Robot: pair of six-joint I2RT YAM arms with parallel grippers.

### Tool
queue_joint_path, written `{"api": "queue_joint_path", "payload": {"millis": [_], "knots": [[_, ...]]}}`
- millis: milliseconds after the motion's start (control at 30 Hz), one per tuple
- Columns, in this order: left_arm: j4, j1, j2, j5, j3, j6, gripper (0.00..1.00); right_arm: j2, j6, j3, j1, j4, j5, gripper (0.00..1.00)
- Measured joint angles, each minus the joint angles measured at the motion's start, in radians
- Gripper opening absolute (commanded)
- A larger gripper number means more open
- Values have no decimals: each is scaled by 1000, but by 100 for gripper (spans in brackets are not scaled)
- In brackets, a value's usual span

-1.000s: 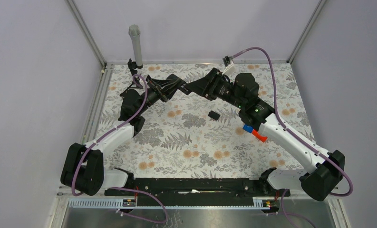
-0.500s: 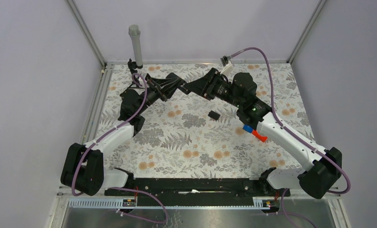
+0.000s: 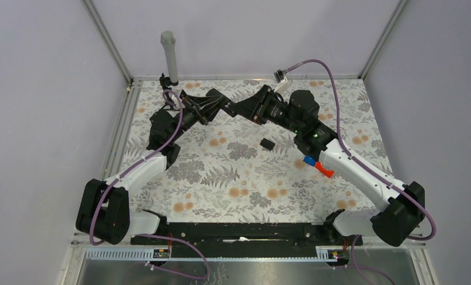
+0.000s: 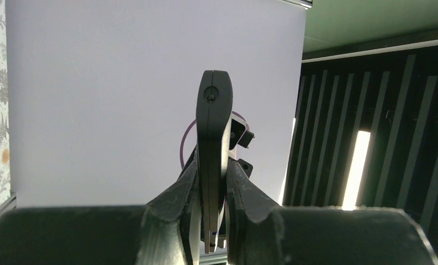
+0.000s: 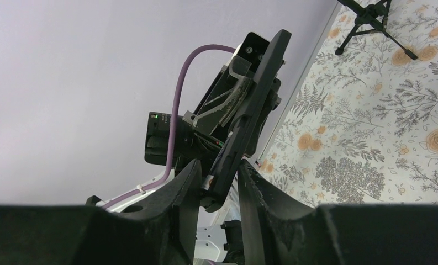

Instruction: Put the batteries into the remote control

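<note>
The remote control [image 3: 231, 107] is held in the air between both grippers, above the far middle of the table. My left gripper [image 3: 208, 105] is shut on one end; in the left wrist view the remote [image 4: 214, 121] stands edge-on between the fingers, at the gripper [image 4: 214, 185]. My right gripper [image 3: 250, 110] is closed round the other end. In the right wrist view the remote [image 5: 255, 94] sits in the gripper [image 5: 221, 182], and a small battery [image 5: 209, 182] with a paler end lies between the left finger and the remote.
A short black loose piece [image 3: 267, 143] lies on the floral cloth below the remote. A red-and-blue toy piece [image 3: 317, 166] lies beside the right arm. A small black tripod [image 3: 163, 80] and a grey post [image 3: 169, 56] stand at the far left corner.
The right arm's elbow and wrist have shifted slightly to the left and farther away. The remote stays held between both grippers, almost in the same place.
</note>
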State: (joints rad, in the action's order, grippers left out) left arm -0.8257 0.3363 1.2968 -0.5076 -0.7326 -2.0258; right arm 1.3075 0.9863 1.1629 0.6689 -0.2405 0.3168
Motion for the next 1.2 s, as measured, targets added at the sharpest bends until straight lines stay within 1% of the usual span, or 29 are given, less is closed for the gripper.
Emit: {"api": "queue_joint_path", "payload": {"millis": [100,133,267,333,400,467,500,567,700,867,1167,1200], "knots": [[3,-5,0,1,-6,20,0,4,12,0,-3,0,3,33],[5,-5,0,1,-8,29,0,6,14,0,-5,0,7,35],[28,-5,0,-3,-21,64,0,7,17,0,-15,4,19,68],[45,-5,-2,-5,-31,94,0,10,8,0,-24,10,29,81],[77,-8,-9,-6,-35,130,0,10,2,0,-33,11,37,87],[107,-18,-18,-6,-35,164,0,10,-6,-3,-41,6,45,89],[120,-23,-20,-6,-35,179,0,10,-11,-6,-46,-1,51,88],[138,-30,-21,-6,-35,205,0,9,-14,-14,-56,-9,70,83],[169,-37,-21,-8,-35,251,0,9,-13,-29,-71,-19,98,67],[187,-37,-21,-12,-35,276,0,11,-2,-35,-85,-22,125,51],[185,-37,-21,-13,-35,293,0,53,6,-35,-90,-22,162,40],[185,-37,-21,-14,-35,294,0,56,6,-35,-90,-21,167,38]]}}
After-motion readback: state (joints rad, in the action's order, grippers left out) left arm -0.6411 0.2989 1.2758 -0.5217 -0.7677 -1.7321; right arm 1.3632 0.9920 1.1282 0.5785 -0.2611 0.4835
